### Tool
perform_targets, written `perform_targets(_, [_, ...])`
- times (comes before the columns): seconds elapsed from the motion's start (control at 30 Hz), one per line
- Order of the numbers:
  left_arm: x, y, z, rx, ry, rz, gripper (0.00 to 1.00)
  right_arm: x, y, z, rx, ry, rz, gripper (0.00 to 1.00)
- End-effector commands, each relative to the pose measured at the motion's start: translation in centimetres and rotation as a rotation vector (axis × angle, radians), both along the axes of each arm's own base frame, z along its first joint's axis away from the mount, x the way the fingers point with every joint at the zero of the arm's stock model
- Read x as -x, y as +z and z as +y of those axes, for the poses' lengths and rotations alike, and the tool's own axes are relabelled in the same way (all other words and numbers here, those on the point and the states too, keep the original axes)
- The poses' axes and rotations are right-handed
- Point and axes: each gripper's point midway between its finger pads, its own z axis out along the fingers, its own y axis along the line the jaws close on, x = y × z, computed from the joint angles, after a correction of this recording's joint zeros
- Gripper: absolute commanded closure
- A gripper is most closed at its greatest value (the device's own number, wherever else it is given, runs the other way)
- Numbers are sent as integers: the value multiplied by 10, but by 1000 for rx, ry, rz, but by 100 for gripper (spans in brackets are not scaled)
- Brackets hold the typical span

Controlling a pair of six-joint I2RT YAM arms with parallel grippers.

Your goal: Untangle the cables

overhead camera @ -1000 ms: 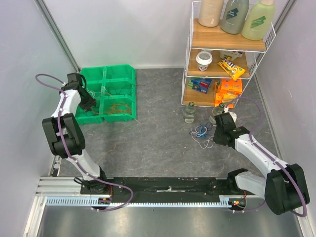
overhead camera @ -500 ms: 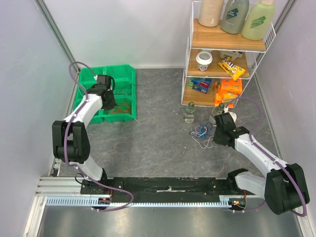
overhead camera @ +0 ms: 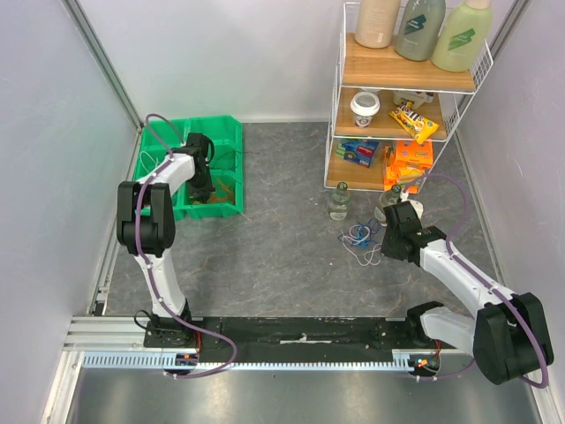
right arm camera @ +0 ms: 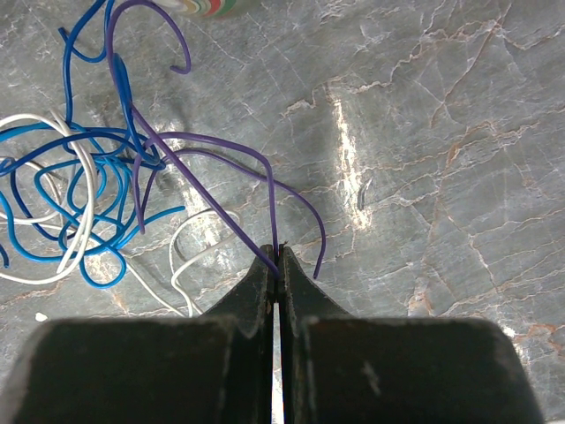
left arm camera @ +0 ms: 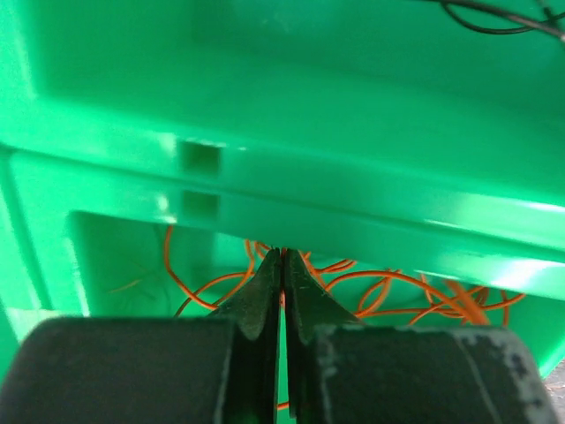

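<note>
Presently the right gripper (right arm camera: 275, 262) is clamping a purple cable (right arm camera: 212, 146), apparently to draw it out of the blue-and-white tangle (right arm camera: 71, 194) lying right of the worktop's middle, in front of the shelf. The left gripper (left arm camera: 282, 265) is hanging clenched over the green bin (left arm camera: 353, 115) at the far-left corner, seemingly pinching an orange strand (left arm camera: 282, 299) bound for the orange cables (left arm camera: 397, 287) there.

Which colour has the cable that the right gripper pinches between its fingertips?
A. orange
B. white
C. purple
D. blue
C: the right wrist view shows the right gripper shut on the purple cable, while the blue cables and white cables lie loose beside it.
</note>
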Motion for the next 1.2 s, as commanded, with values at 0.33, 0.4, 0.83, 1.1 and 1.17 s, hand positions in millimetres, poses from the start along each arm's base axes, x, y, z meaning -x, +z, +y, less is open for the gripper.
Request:
perform_targets(0.33, [-6, 96, -10, 166, 4, -245, 51, -7, 5, 0, 6, 5, -25, 100])
perform_targets(0.4, [-1, 105, -11, 171, -1, -255, 47, -7, 4, 0, 7, 7, -24, 100])
perform_targets(0.83, [-22, 158, -38, 327, -39, -420, 7, -7, 3, 2, -1, 12, -19, 100])
perform_targets(1.1, [-8, 85, -23, 245, 39, -207, 59, -7, 6, 6, -19, 33, -29, 100])
perform_targets(1.17, [2, 77, -20, 225, 23, -181, 60, -7, 5, 12, -43, 66, -23, 100])
